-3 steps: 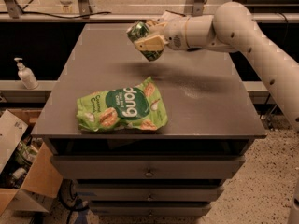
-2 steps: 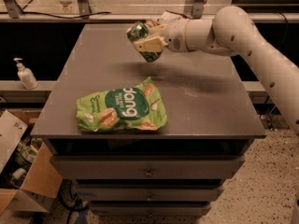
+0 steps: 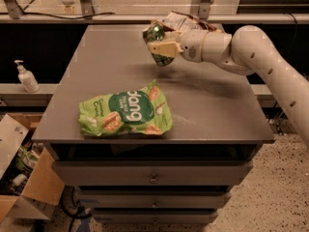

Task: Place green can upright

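The green can [image 3: 155,35] is a small dark green drink can with a silver rim. It is tilted and held in the air above the far middle of the grey table [image 3: 96,62]. My gripper [image 3: 161,46] comes in from the right on a white arm and is shut on the can, its pale fingers [image 3: 163,48] across the can's side. The can's middle is hidden by the fingers.
A bright green "dang" snack bag [image 3: 126,111] lies flat near the table's front left. Another crumpled bag [image 3: 186,21] lies at the far edge behind the gripper. A soap bottle [image 3: 26,76] stands on a ledge at left. Cardboard boxes [image 3: 24,178] sit on the floor at left.
The gripper with the can has moved slightly to the right and a little lower. The snack bag has not moved.
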